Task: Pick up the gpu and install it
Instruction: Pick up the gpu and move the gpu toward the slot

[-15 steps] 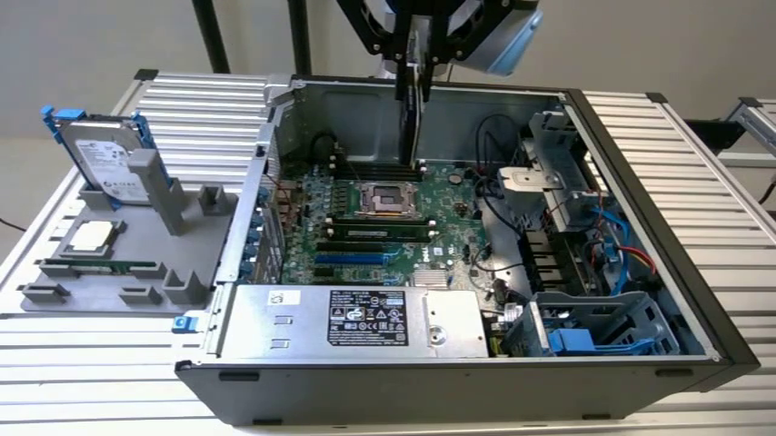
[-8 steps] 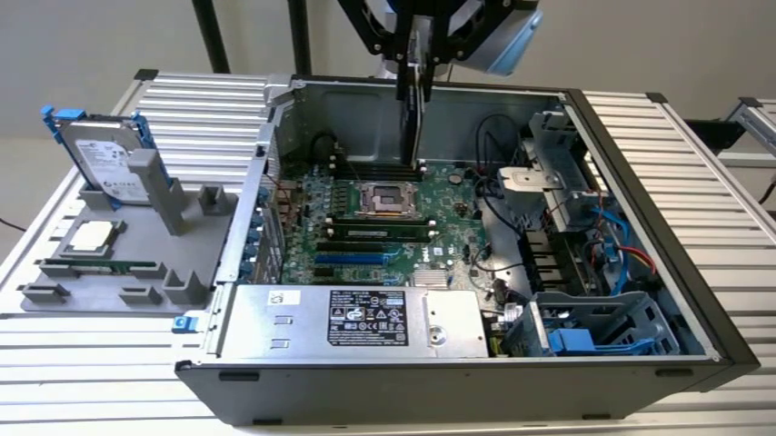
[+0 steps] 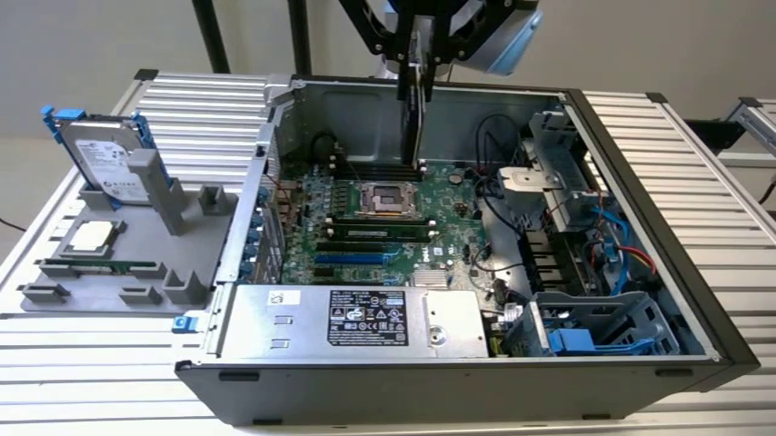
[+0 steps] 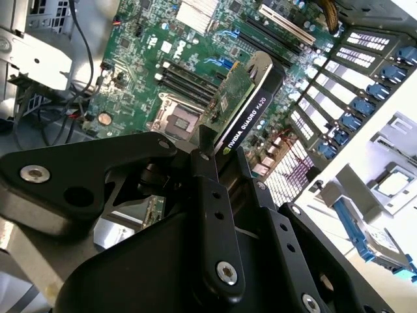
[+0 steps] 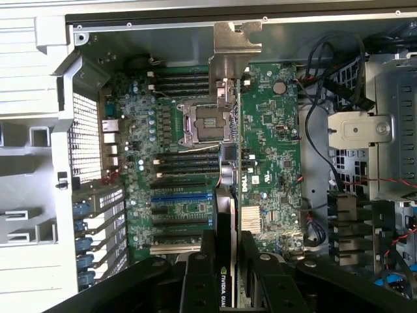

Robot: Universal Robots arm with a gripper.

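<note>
We find the gripper [image 3: 415, 64] clenched on the graphics card [image 3: 412, 127], one finger against each face. In the exterior view the card hangs on edge, upright, over the open computer case [image 3: 424, 391]. Its lower end stands above the motherboard [image 3: 455, 236], just behind the processor socket [image 3: 391, 195].

In the second wrist view the gripper [image 4: 223, 153] grips the graphics card [image 4: 251, 98] with the black cooler face and the green board face both in sight. The card is clear of the motherboard [image 4: 130, 59].

In the first wrist view the graphics card [image 5: 225, 215] shows edge-on between the fingers [image 5: 199, 261]. Its silver bracket [image 5: 236, 49] is at the end away from the gripper, and the card passes beside the processor socket [image 5: 208, 124]. It is not yet seated in the expansion slots [image 5: 182, 195].

At the exterior view's left, a hard drive [image 3: 104, 163] with blue rails stands upright in a grey holder [image 3: 182, 218]. A memory stick [image 3: 97, 268] lies in the same holder. The case and the holder rest on a slatted table [image 3: 679, 154].
</note>
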